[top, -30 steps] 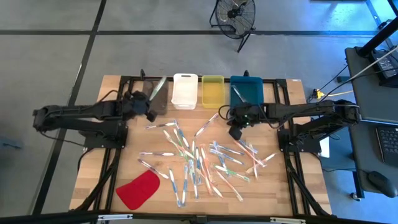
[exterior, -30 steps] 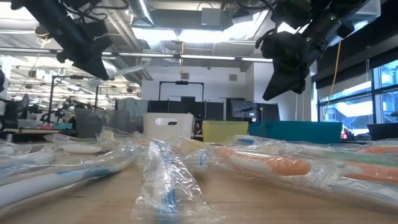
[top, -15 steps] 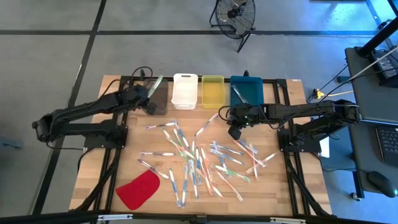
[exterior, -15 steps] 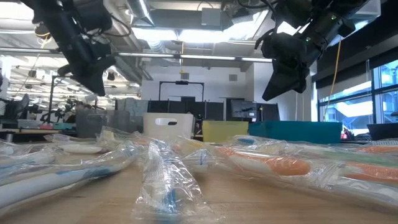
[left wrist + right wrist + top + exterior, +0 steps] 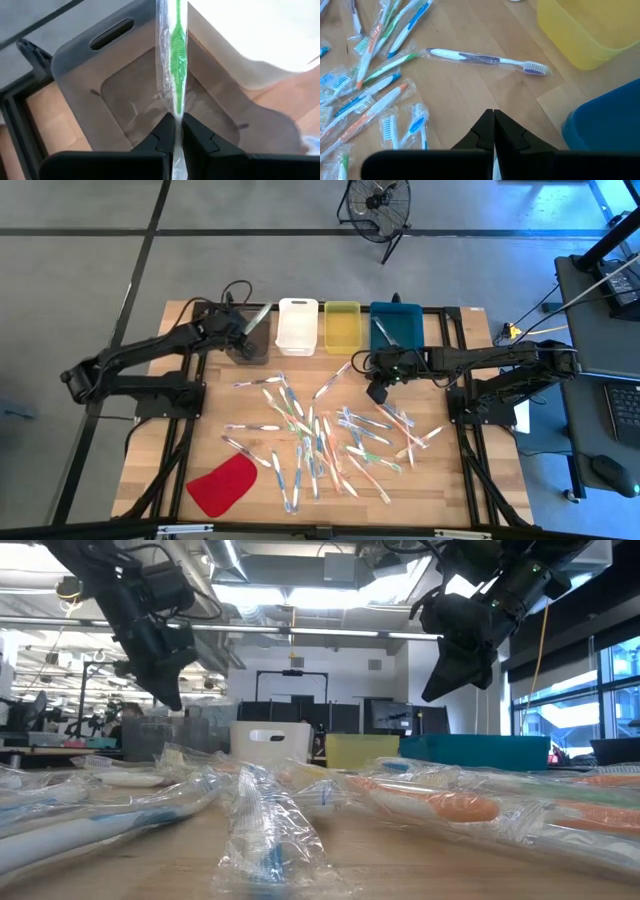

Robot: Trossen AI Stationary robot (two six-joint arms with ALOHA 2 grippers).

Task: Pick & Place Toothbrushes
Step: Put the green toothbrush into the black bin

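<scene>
Over the last second the left gripper (image 5: 243,327) has lowered further over the grey bin (image 5: 95,75) — jaws clamped on a green wrapped toothbrush (image 5: 175,55), which hangs over the bin's open interior. Release looks imminent. Right gripper (image 5: 377,393) hovers unchanged, fingers closed and empty, above the toothbrushes (image 5: 310,435) strewn on the table (image 5: 160,470) near the yellow bin (image 5: 341,326).

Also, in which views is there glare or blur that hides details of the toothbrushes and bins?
Left wrist view: the white bin is overexposed, its edges lost; the green toothbrush in the left gripper stays sharp. Low view: the nearest wrapped toothbrushes are out of focus, and bright ceiling lights leave both arms dark. Right wrist view: sharp and evenly lit.
</scene>
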